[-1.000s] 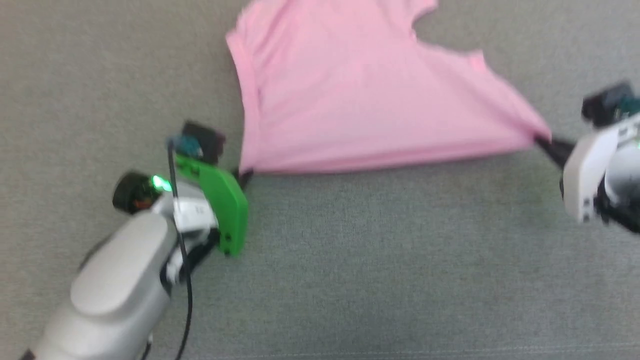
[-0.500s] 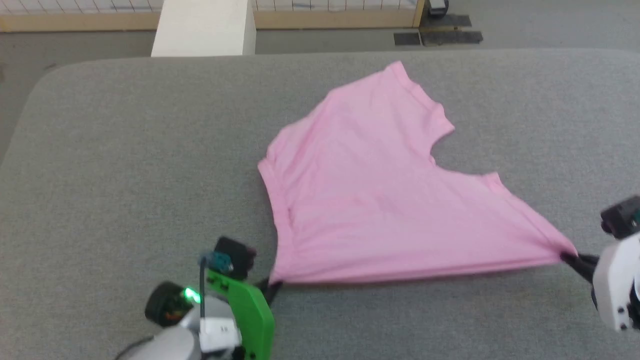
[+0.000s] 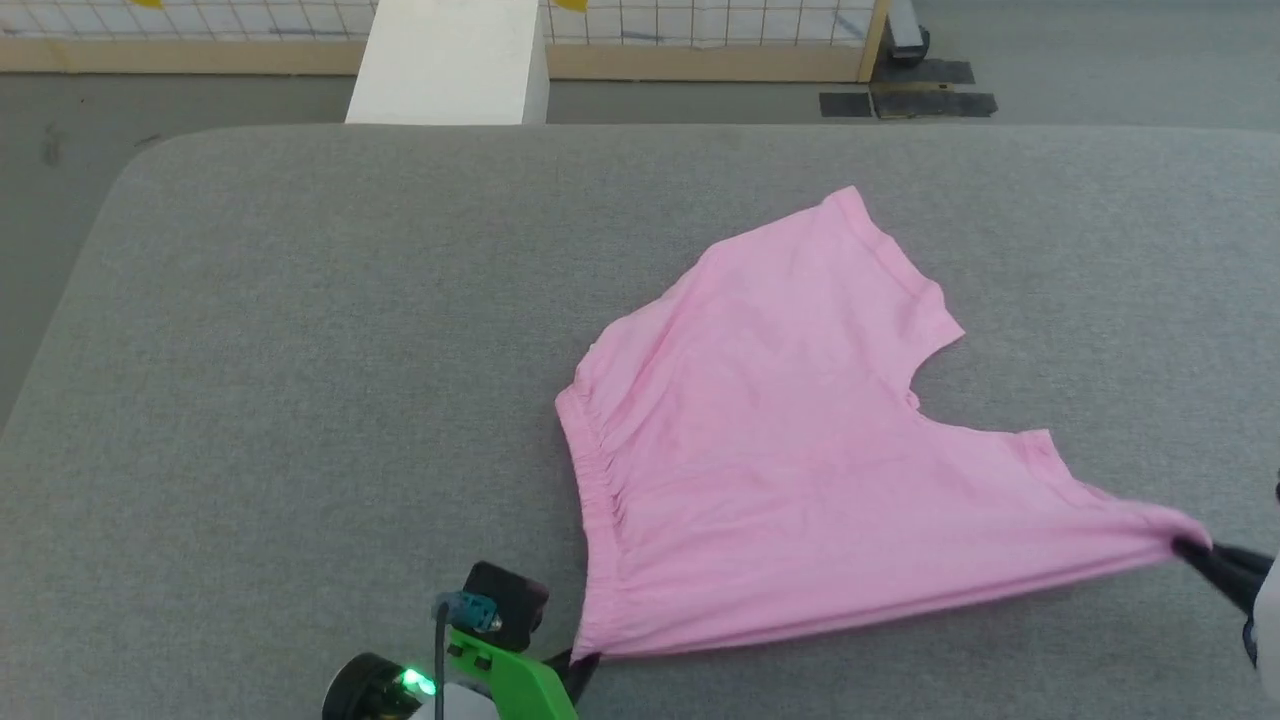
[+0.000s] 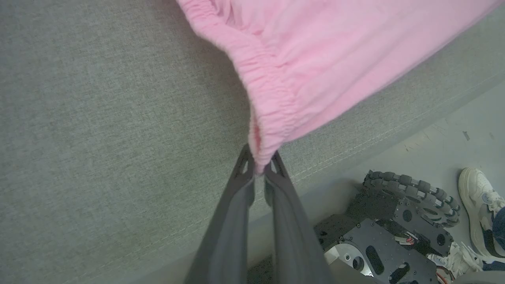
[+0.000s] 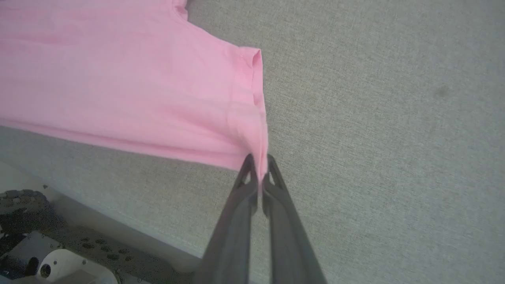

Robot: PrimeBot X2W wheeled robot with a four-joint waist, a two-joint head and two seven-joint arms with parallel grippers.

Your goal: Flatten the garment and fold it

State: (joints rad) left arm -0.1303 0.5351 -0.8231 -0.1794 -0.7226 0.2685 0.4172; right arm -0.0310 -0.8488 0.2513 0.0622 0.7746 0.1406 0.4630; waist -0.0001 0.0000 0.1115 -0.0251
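Pink garment (image 3: 780, 440) on grey bench (image 3: 300, 350), toward 4 o'clock in head view. At 6 o'clock, left fingers (image 4: 236, 197) clamp waistband corner (image 4: 272, 130); at 4 o'clock, right fingers (image 5: 240, 197) clamp leg hem (image 5: 256, 98). Near edge taut between them, likely for flattening.

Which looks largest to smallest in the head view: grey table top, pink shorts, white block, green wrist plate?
1. grey table top
2. pink shorts
3. white block
4. green wrist plate, cut by the frame edge
True size of the last two is unsure: the block is far, the plate near the camera.
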